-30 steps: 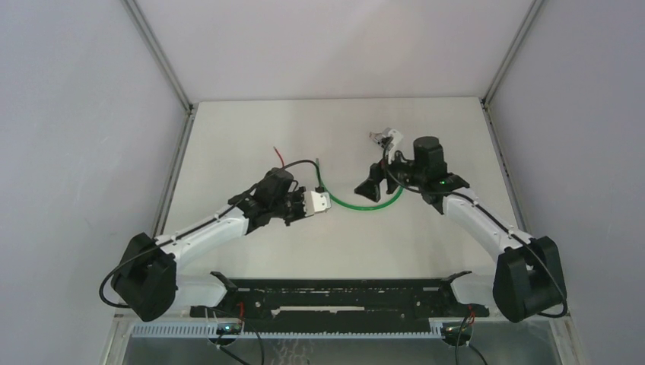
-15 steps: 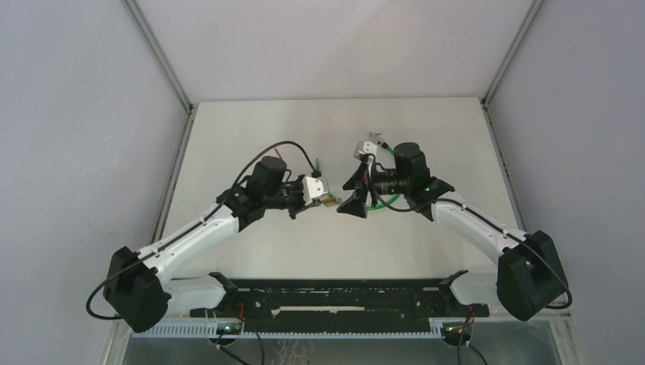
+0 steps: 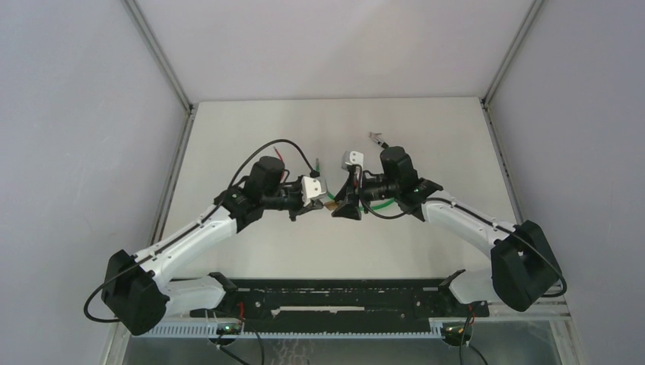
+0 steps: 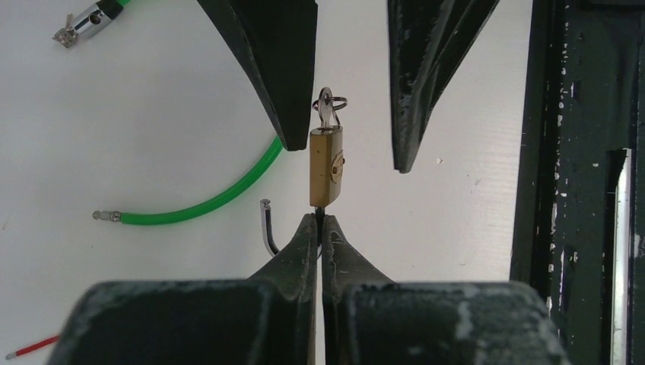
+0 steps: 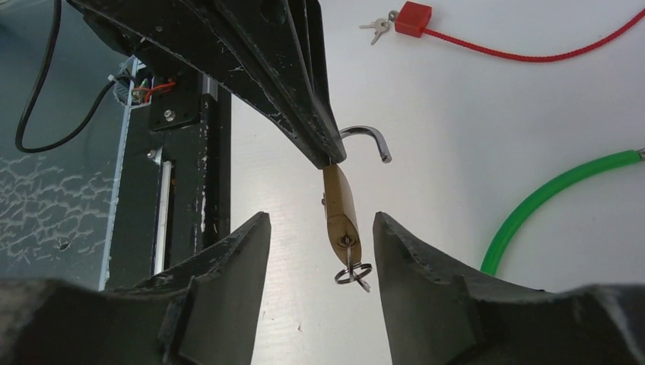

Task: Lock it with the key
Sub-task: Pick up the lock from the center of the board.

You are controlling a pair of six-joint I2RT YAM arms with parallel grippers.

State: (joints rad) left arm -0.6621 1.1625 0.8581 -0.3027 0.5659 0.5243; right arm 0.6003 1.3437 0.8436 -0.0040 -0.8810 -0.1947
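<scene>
Near edge: black rail [image 3: 342,293] across the front of the desk [image 3: 251,129], an arm base at each end.

Mid-desk, both arms reach inward and meet tip to tip above the surface.

Left claw [image 4: 319,225] is shut tight, pinching one leg of the shackle [image 5: 369,137]. The brass lock [image 4: 325,167] is carried out beyond its tips, clear of the desk. The shackle is swung open, its free hooked end standing out of the body. The key [image 4: 328,114] sits in the end of the lock that points away from the left claw. A small ring [image 5: 354,272] hangs from it.

Right claw [image 5: 320,218] is open and faces the left one. Its two fingers [image 5: 236,262] flank the key end of the lock, one on each side. The right wrist view shows a gap on both sides. In the left wrist view one finger sits close beside the lock's top corner — contact there cannot be told.

On the desk below and beyond: a green cable [image 4: 220,199] curves under the claws, with a metal plug [image 4: 85,21] at one end. Further off lies a red lock [image 5: 413,17] with spare keys [image 5: 376,29] right beside it — a red cable [image 5: 517,52] trails away from it across the desk.
</scene>
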